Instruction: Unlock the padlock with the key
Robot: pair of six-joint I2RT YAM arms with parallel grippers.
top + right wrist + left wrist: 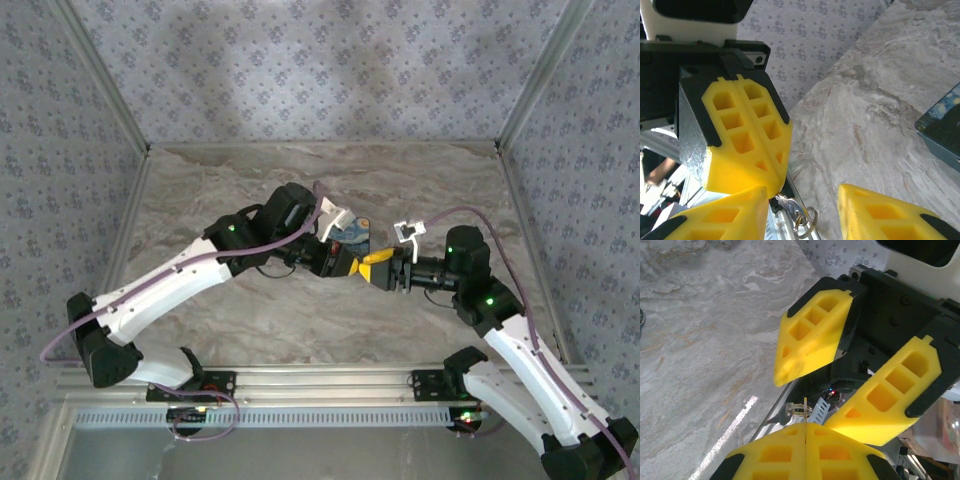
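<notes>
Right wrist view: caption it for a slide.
Left tool shut on the key, ring dangling, facing the open right tool over the marble table.

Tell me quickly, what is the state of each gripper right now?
Left gripper: closed, holding the small silver metal key.
Right gripper: open, holding nothing.

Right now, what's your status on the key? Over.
Left pincer shut on key, ring dangling. Right pincer open, a finger on either side of the key. Blue patterned slab on the table nearby.
</notes>
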